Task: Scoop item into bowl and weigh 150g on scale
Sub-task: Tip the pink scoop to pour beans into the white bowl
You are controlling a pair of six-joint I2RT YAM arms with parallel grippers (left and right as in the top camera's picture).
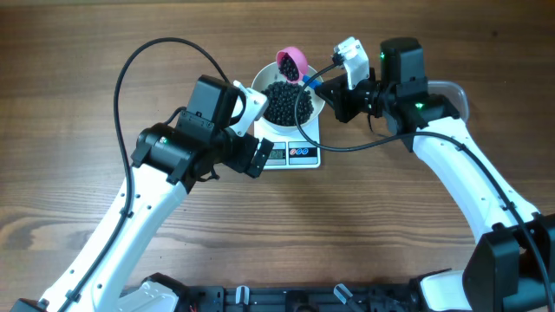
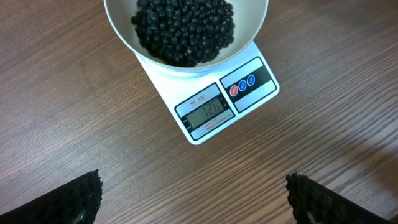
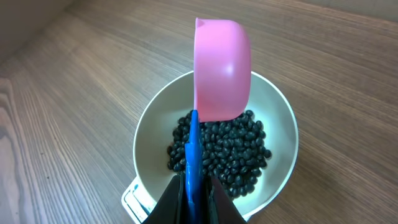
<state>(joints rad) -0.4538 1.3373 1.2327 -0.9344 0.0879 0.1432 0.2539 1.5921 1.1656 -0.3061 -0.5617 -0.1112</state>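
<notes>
The black beads point(image 1: 284, 101) point(image 2: 185, 28) point(image 3: 221, 155) lie heaped in the white bowl point(image 1: 257, 87) point(image 2: 121, 31) point(image 3: 146, 130). The bowl stands on the scale point(image 1: 295, 154) point(image 2: 227, 102) at mid-table. The scale's display seems to read 120, which I judge short of the target.

Above the bowl's far rim hangs the pink scoop point(image 1: 290, 62) point(image 3: 221, 68), tipped so that its rounded back faces the right wrist camera. I cannot tell whether any beads remain in it. The scoop's long axis runs from cup to blue handle, back across the bowl toward the right gripper point(image 1: 334, 87) point(image 3: 193, 186), whose fingers are pinched tight on that handle.

The left gripper point(image 1: 258, 156) point(image 2: 196, 205) hovers just to the left of the scale with fingers spread wide, grasping nothing.

Governing relation: the bowl lies directly beneath the scoop and ahead of the right gripper along the handle line. I judge that arm alone placed to add more. What looks like a clear tub point(image 1: 458, 95), mostly hidden behind the right arm, lies well apart on the opposite side, so a refill would mean drawing back along the handle's axis.
</notes>
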